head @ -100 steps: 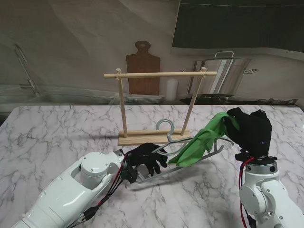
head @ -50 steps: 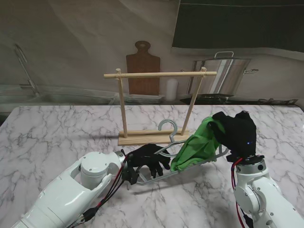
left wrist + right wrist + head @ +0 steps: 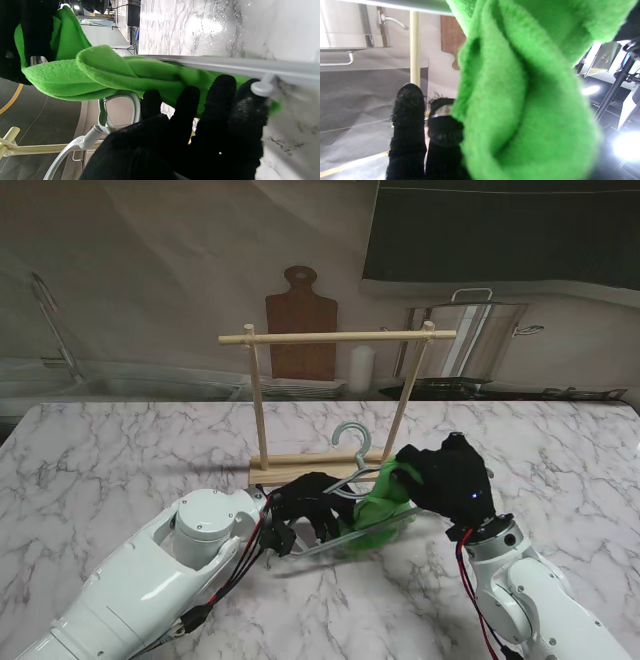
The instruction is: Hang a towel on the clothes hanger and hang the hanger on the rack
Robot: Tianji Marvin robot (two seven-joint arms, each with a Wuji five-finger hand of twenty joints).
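A white marble-veined bench (image 3: 120,450) was seen in front of a grey wall, with a wooden cutting board (image 3: 300,320) and a steel pot (image 3: 470,340) standing behind its far edge. A wooden rack (image 3: 335,405) was set upright near the middle of the bench: two posts on a flat base with a top bar across them, and nothing was hung on that bar.

The green towel (image 3: 378,502) was held bunched just in front of the rack base, nearer to me, and was draped in folds over the lower bar of the grey clothes hanger (image 3: 350,442). The hanger was tilted, with its hook pointing up toward the rack but apart from the top bar.

The right hand (image 3: 450,477), gloved in black, was closed on the towel's right end; in the right wrist view the cloth was seen filling most of the frame beside two black fingers (image 3: 407,125). The left hand (image 3: 310,505) was gripped on the hanger at its left part, fingers curled around the frame. In the left wrist view the fingertips (image 3: 222,87) were seen pressed against the towel under the hanger bar, next to a small grey peg (image 3: 261,87) on that bar.
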